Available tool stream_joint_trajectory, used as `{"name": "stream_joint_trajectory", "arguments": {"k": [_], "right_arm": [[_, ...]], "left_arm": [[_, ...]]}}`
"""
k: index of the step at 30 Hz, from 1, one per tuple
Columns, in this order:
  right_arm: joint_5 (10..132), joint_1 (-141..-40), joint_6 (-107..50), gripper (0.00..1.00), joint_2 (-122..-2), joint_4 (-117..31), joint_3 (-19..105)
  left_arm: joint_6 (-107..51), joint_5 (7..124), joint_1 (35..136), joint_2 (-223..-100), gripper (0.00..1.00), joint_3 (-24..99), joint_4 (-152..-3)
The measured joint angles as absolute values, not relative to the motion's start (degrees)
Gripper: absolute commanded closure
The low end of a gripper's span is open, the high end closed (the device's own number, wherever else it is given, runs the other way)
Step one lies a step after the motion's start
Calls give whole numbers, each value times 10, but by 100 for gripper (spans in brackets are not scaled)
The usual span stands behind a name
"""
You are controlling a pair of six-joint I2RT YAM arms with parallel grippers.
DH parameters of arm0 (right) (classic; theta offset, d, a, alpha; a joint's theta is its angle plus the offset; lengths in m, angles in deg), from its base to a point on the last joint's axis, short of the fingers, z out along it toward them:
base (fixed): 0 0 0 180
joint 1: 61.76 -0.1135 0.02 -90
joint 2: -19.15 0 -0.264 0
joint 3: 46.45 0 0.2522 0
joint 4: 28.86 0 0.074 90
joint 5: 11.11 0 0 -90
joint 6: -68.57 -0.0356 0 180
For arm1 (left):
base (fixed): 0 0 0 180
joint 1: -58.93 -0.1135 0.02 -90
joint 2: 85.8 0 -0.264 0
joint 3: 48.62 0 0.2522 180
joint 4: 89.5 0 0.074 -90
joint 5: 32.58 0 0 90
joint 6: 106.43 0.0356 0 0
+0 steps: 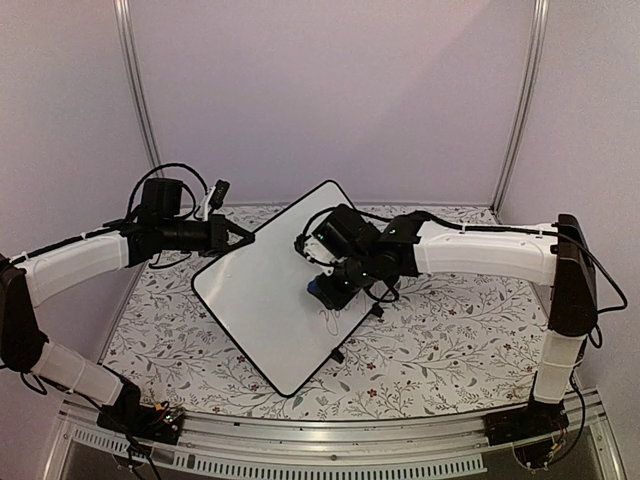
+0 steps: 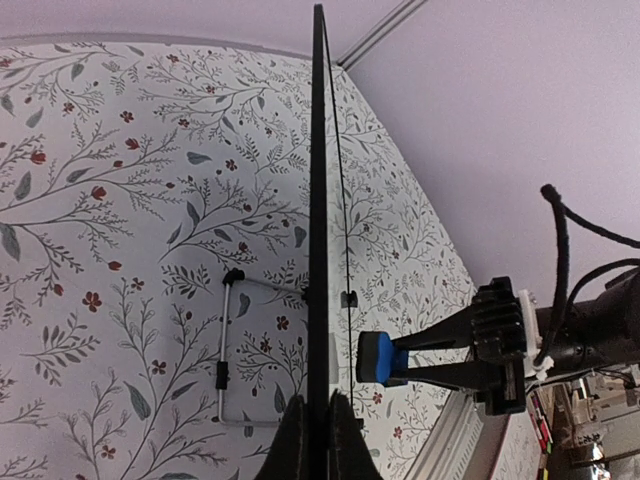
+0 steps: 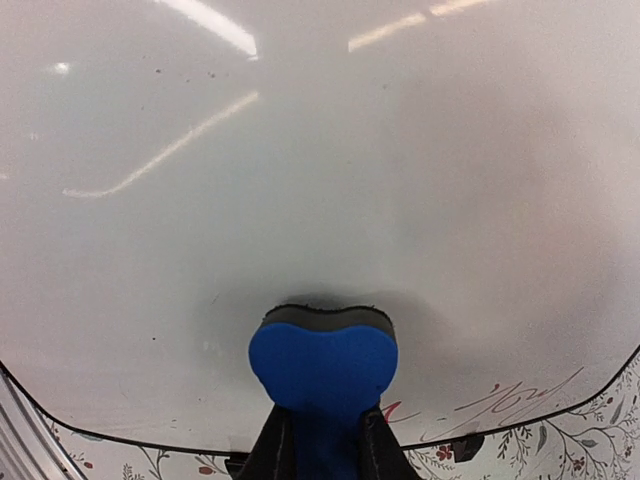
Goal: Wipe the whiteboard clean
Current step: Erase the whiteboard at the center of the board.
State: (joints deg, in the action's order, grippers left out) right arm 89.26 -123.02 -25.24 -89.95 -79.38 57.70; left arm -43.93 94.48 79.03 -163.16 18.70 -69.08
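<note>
counter: a flat counter under a white cloth printed with grey sprigs and small red flowers, with pale lilac walls around it.
whiteboard: the large white rectangular whiteboard with a thin black rim and rounded corners sits mid-counter. in the top view it is turned like a diamond, one corner toward the arm bases and one toward the back wall. the left wrist view shows it edge-on, with the flowered cloth on its back side and the right arm on its face side.
left end effector: the black left end effector is clenched on the board's upper left edge. in its own view its two fingers pinch the black rim from either side.
right end effector: the black right end effector is grasping a small blue foam eraser block with a dark felt face, its fingers closed on the block's sides.
eraser contact: the felt face appears to touch the white surface, toward the board's lower right edge.
marker writing: thin red handwritten strokes lie near the rim, just right of the eraser.
wire stand: a silver wire stand with black ends juts from the board's back side.
feet: two small black feet sit on the lower right rim.
</note>
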Motion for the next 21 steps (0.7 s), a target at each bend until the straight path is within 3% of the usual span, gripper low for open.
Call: {"name": "stream_joint_trajectory", "arguments": {"k": [21], "right_arm": [[791,-1215,-256,92,-904,-792,571]], "left_arm": [[-439,945,790,-1632,100,187,-691]]}}
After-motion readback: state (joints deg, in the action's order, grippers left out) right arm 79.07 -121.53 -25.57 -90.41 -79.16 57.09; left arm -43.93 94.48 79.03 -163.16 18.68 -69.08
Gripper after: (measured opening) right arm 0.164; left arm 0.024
